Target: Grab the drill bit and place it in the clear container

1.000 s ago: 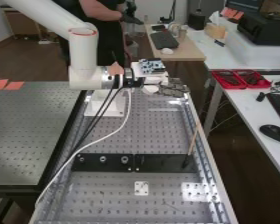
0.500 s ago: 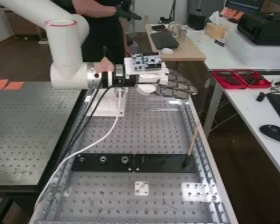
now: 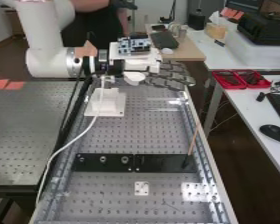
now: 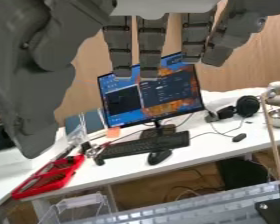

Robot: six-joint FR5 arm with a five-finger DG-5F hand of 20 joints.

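Drill bit already released, by the look of it; pick and drop both done.
The hand (image 3: 169, 76), fingers straight and spread, is upper centre, higher in the frame than a second ago. The clear container (image 4: 86, 201) sits near the table (image 3: 111, 135); the drill bit itself I can't see.

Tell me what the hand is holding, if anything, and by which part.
Nothing: the hand is open, its fingers extended with no object between them.
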